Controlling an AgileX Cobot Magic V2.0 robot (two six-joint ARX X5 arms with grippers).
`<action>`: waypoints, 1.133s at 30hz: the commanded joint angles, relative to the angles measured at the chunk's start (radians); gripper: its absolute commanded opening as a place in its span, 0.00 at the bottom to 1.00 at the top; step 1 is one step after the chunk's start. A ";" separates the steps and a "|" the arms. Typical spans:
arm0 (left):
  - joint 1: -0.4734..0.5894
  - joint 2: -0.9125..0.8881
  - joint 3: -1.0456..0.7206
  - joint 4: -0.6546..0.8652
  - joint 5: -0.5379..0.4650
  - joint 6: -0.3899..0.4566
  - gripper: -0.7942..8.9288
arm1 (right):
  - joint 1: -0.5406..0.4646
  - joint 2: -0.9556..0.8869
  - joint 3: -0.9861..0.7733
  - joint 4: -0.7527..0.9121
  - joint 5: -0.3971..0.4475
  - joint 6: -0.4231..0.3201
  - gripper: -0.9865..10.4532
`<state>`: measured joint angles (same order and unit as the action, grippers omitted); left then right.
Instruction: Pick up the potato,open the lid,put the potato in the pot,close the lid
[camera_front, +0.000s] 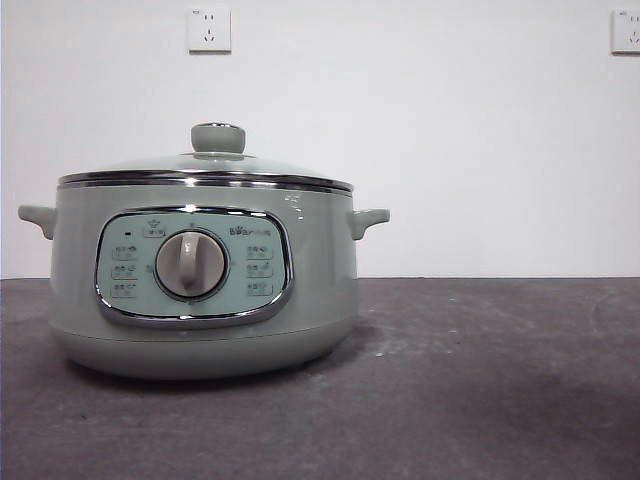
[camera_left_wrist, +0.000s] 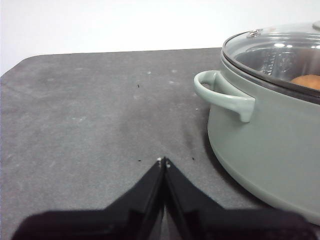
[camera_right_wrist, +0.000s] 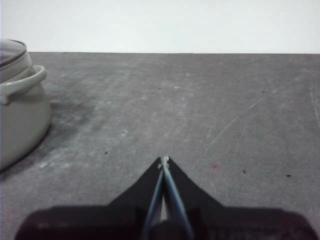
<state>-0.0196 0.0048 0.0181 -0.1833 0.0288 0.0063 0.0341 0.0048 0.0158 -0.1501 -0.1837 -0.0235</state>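
There are one pot (camera_front: 205, 300), one lid (camera_front: 205, 168), one potato (camera_left_wrist: 307, 81), two pot handles (camera_front: 370, 220), two wall sockets (camera_front: 209, 29), and two grippers (camera_left_wrist: 163, 162).

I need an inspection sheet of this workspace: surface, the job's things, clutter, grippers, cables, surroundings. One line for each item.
Surface: dark grey table, scuffed, with pale scratches and small specks.
Pot: pale green pot stands upright on the table, dial facing the front camera.
Lid: glass lid sits closed on the pot.
Potato: orange potato seen through the glass, inside the pot.
Clutter: nothing seen.
Left gripper: jaws shut, empty, low over the table beside the pot's handle.
Right gripper: jaws shut, empty, away from the pot.
Cables: nothing seen.
Surroundings: white wall with two sockets.
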 joint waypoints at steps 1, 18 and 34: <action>0.004 -0.003 -0.014 0.000 -0.002 -0.009 0.08 | 0.000 -0.004 -0.010 -0.016 0.000 -0.004 0.09; 0.004 -0.003 -0.014 0.000 -0.002 -0.009 0.08 | 0.000 0.009 -0.010 -0.016 0.002 0.011 0.09; 0.004 -0.003 -0.014 0.000 -0.002 -0.009 0.08 | 0.000 0.009 -0.010 -0.016 0.002 0.011 0.09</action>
<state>-0.0196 0.0048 0.0181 -0.1829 0.0288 0.0063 0.0341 0.0128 0.0166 -0.1566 -0.1822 -0.0219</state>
